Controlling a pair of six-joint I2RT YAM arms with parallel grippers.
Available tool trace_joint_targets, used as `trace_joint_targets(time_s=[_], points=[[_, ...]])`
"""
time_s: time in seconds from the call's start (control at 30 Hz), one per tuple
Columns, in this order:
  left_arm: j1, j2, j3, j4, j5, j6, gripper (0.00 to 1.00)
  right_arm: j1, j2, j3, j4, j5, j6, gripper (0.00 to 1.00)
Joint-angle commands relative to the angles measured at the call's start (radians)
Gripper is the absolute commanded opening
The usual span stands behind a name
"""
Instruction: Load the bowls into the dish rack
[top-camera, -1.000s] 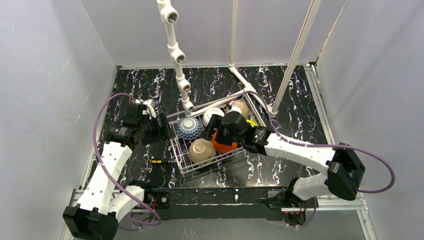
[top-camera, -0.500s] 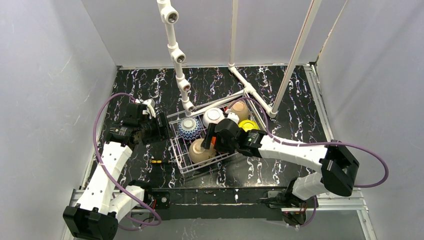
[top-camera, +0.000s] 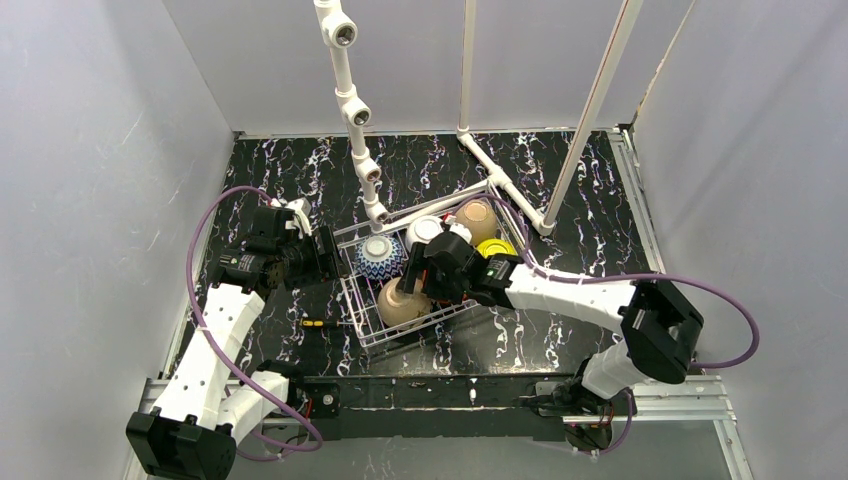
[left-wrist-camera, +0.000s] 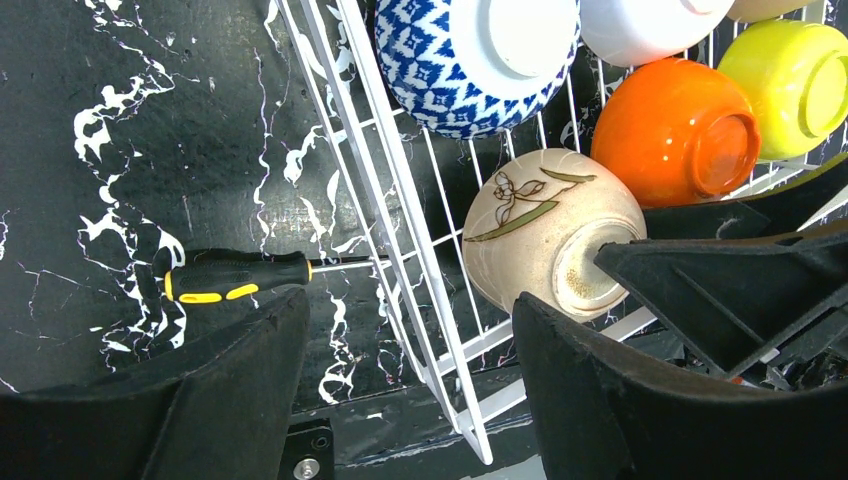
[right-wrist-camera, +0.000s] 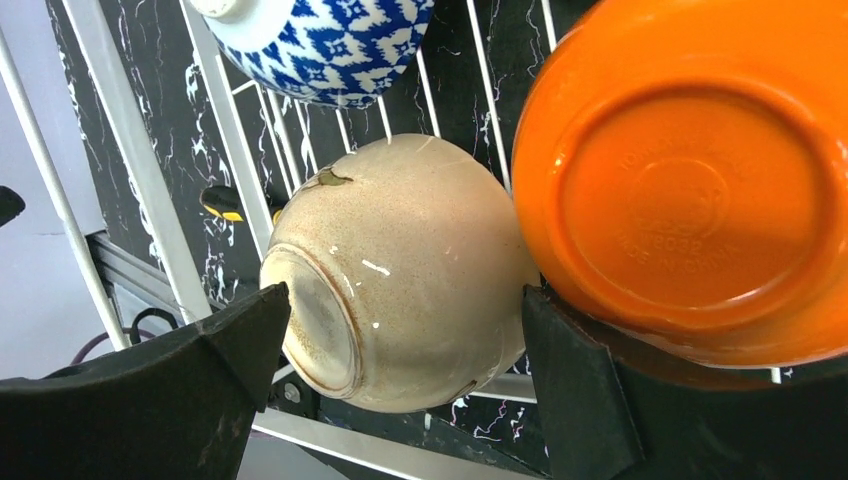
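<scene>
All 6 bowls appear to sit inside the dish rack (left-wrist-camera: 400, 250), so I judge the loading nearly complete.

In the left wrist view:
- The blue-and-white bowl (left-wrist-camera: 470, 50) is at top centre.
- The white bowl (left-wrist-camera: 640, 25) is just right of it.
- The orange bowl (left-wrist-camera: 675, 130) is in the right half of the frame.
- The yellow-green bowl (left-wrist-camera: 790, 85) is at the upper right.
- The flowered tan bowl (left-wrist-camera: 550, 230) lies just right of the middle, tipped on its side.

The second tan bowl (top-camera: 478, 218) shows in the overhead view at the rack's upper right corner. Every visible bowl is upside down or tilted, foot ring showing.

The right gripper (right-wrist-camera: 400, 310) is over the rack, its jaws spread wide with the flowered tan bowl between them. I cannot tell whether either finger touches it. The orange bowl fills the upper right of the right wrist view, close against the tan one.

The left gripper (left-wrist-camera: 410, 310) hangs over the rack's edge at centre left of the overhead view. Its jaws are wide apart and hold nothing.

A screwdriver (left-wrist-camera: 235, 278) lies on the counter (top-camera: 300, 180), its shaft reaching the rack wires.

What seems left is small: perhaps settling the tipped tan bowl, then drawing the right arm clear without knocking the orange bowl.
</scene>
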Motion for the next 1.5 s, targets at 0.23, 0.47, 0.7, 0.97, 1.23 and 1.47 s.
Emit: trace_joint_targets(time_s=[0.23,0.47,0.7,0.97,1.23,1.47], points=[[0.004,-0.002,-0.050,0.016,0.017,0.013,0.71,-0.035,0.043,0.029,0.051,-0.126,0.061,0.73],[0.004,0.011,-0.062,0.022,0.027,0.009,0.71,-0.043,0.019,-0.002,0.096,-0.142,0.097,0.65],[0.004,0.008,-0.048,0.019,0.025,0.006,0.71,-0.043,0.000,0.007,0.090,-0.133,0.077,0.70],[0.004,-0.010,-0.015,-0.013,-0.002,-0.004,0.71,-0.044,-0.101,0.045,0.062,-0.046,-0.051,0.79],[0.004,-0.068,0.084,-0.067,-0.081,-0.046,0.94,-0.043,-0.218,0.123,-0.059,0.072,-0.322,0.82],[0.004,-0.136,0.216,-0.106,-0.243,-0.116,0.98,-0.044,-0.375,0.220,-0.403,0.513,-0.451,0.99]])
